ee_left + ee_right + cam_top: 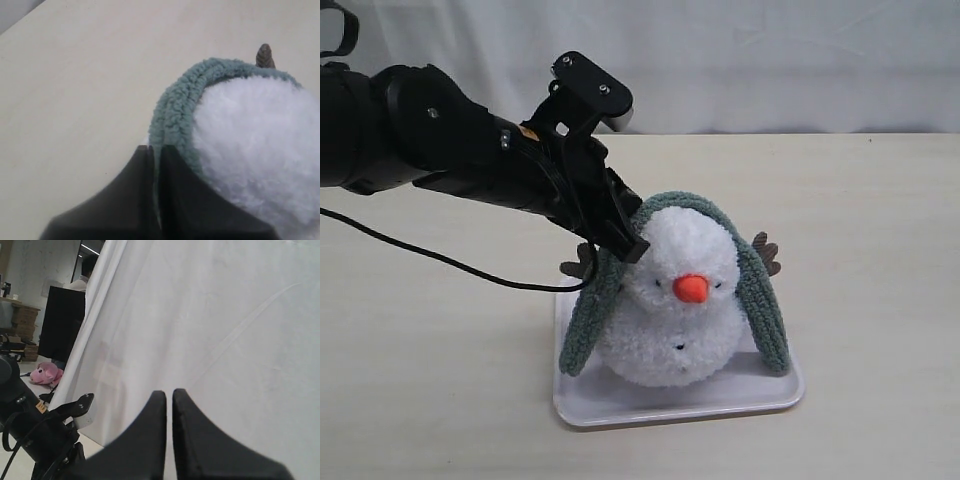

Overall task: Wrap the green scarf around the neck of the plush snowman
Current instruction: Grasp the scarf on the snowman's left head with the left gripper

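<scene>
1. The pale table (880, 250) carries a white tray (620, 405), which lies below the left gripper (625, 245).
2. The plush snowman (670, 320) stands on the tray, with its head just beside that gripper's tips.
3. The green scarf (765, 310) arches from the gripper over the top of the head, and both ends hang down to the tray.
4. The left gripper's fingers pinch the scarf's edge.
5. The right gripper (169, 394) has its fingers pressed together holding nothing, facing a white curtain (225, 315).
</scene>
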